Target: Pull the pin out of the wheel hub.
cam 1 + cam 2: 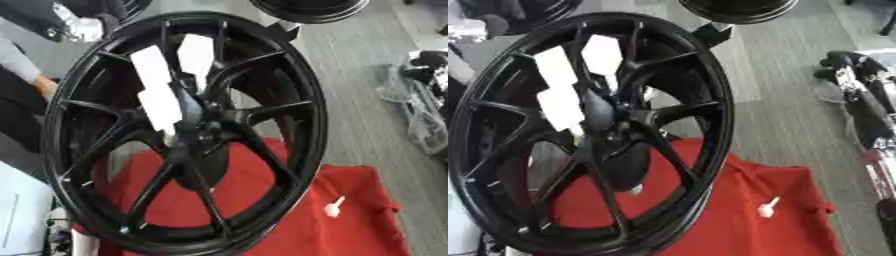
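Left eye view: A big black wheel (184,130) stands up on its edge and fills most of the picture. Its thin spokes all meet at the hub (199,125) in the middle. Three flat white patches (157,85) show through the spokes, just above and to the left of the hub. I cannot tell what they are. The bottom of the wheel sits on a red cloth (359,237). A small white pin (333,206) lies on this cloth, to the right of the wheel and apart from it. It is not in the hub. Behind the wheel is a grey floor (359,90). Part of another black wheel (306,10) peeks in at the top edge. At the left edge a person's hand (44,86) is just beside the wheel's rim. I cannot tell if it touches the rim.

Right eye view: The wheel sits a bit more to the left here. The pin lies in the same spot on the red cloth. At the right edge a long black and silver shape (859,107) runs down the side. It may be the robot's right arm. I cannot tell if its fingers are clenched or released. The robot's left hand shows at the top left corner of both views.
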You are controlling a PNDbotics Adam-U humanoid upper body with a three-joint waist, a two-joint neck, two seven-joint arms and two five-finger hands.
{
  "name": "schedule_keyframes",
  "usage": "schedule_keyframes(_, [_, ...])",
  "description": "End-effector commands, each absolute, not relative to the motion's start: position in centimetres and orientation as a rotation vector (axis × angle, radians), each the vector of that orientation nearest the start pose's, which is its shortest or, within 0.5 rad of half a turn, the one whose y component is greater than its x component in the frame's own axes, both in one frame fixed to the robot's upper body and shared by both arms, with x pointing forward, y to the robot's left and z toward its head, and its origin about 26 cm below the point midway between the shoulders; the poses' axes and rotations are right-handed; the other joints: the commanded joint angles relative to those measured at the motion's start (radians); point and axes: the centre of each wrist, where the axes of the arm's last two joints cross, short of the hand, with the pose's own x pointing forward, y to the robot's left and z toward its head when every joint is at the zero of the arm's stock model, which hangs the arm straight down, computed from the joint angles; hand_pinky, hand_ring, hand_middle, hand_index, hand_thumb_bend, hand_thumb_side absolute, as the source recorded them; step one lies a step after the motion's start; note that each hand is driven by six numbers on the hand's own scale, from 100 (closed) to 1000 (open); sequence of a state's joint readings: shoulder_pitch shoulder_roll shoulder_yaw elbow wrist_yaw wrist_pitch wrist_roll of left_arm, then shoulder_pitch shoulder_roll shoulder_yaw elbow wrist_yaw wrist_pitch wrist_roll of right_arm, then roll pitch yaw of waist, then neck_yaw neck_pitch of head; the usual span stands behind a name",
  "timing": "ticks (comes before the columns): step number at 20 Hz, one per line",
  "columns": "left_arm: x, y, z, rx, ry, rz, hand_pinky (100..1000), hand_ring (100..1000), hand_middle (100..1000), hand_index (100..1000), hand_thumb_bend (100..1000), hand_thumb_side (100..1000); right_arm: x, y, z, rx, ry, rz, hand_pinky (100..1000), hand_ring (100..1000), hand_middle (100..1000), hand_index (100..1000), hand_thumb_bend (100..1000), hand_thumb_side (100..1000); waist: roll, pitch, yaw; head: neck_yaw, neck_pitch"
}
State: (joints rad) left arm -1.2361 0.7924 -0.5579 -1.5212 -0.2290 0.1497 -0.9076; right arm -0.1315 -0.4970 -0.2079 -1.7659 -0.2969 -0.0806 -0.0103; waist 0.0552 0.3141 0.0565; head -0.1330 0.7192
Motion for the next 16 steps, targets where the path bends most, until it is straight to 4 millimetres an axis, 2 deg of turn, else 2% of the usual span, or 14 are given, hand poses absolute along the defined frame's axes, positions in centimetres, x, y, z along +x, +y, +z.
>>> schedule_keyframes(1, [38.1, 19.0, 39.9, 0.536, -1.367, -1.900, 813, 821, 802, 863, 113, 778, 29.4, -38.3, 15.3, -0.272, -2.042, 0.137, 887, 691, 669, 729, 100, 519, -0.004, -0.033, 0.001, 0.003, 0.001])
schedule_keyframes(3, [38.4, 18.7, 39.7, 0.512, -1.355, -1.888, 817, 822, 802, 860, 178, 740, 29.5, -38.3, 15.3, -0.272, -2.040, 0.141, 887, 691, 669, 729, 100, 519, -0.004, -0.033, 0.001, 0.003, 0.002])
schedule_keyframes(5, [38.5, 18.5, 39.6, 0.507, -1.349, -1.878, 817, 818, 794, 849, 241, 666, 29.5, -38.3, 15.3, -0.272, -2.039, 0.142, 887, 691, 669, 729, 100, 520, -0.004, -0.033, 0.001, 0.004, 0.004])
schedule_keyframes(7, [38.5, 18.1, 39.6, 0.512, -1.343, -1.873, 814, 813, 789, 842, 253, 661, 29.5, -38.3, 15.3, -0.271, -2.040, 0.143, 886, 691, 670, 729, 100, 520, -0.004, -0.033, 0.000, 0.004, 0.005])
schedule_keyframes(12, [38.5, 17.6, 38.9, 0.525, -1.319, -1.889, 780, 768, 742, 808, 263, 735, 29.6, -38.2, 15.4, -0.266, -2.042, 0.144, 886, 692, 670, 729, 100, 522, -0.004, -0.031, -0.003, 0.005, 0.007])
schedule_keyframes(16, [36.8, 17.5, 38.8, 0.534, -1.318, -1.919, 745, 715, 676, 811, 264, 774, 29.6, -38.2, 15.4, -0.268, -2.042, 0.147, 886, 692, 670, 729, 100, 524, -0.002, -0.028, -0.004, -0.001, 0.009])
